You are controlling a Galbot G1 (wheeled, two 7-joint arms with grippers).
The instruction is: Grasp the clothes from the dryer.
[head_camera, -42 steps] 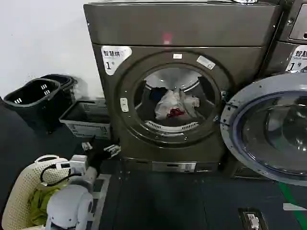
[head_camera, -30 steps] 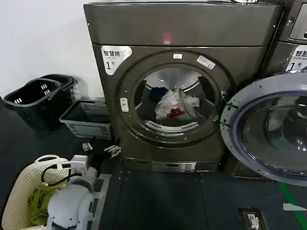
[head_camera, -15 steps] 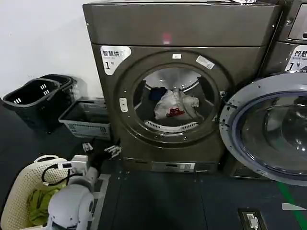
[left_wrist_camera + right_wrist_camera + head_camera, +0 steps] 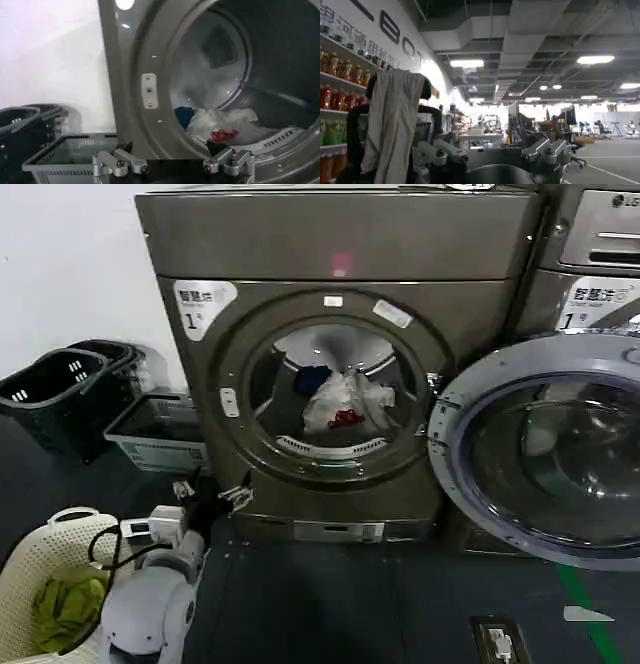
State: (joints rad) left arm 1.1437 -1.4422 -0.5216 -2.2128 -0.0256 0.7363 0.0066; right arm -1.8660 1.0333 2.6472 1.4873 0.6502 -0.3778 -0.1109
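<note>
The bronze-grey dryer (image 4: 340, 254) stands in front of me with its round porthole open. Inside the drum lie the clothes (image 4: 343, 406): a white bundle with a red patch, and a dark blue piece (image 4: 312, 377) behind it. My left gripper (image 4: 210, 493) hangs low by the dryer's lower left front, open and empty. In the left wrist view the left gripper (image 4: 170, 150) points at the porthole, with the clothes (image 4: 220, 125) well beyond its fingertips. My right gripper (image 4: 492, 150) is open and empty and faces the room away from the dryer.
The dryer's door (image 4: 540, 464) swings open to the right, in front of the LG machine (image 4: 590, 244). Two black baskets (image 4: 50, 389) and a grey crate (image 4: 150, 429) stand at the left. A cream basket (image 4: 40, 554) holding a yellow-green cloth (image 4: 65, 609) is beside my left arm.
The dryer and its door have slid left in the head view. The left gripper stays low at the dryer's front, and the clothes have not moved.
</note>
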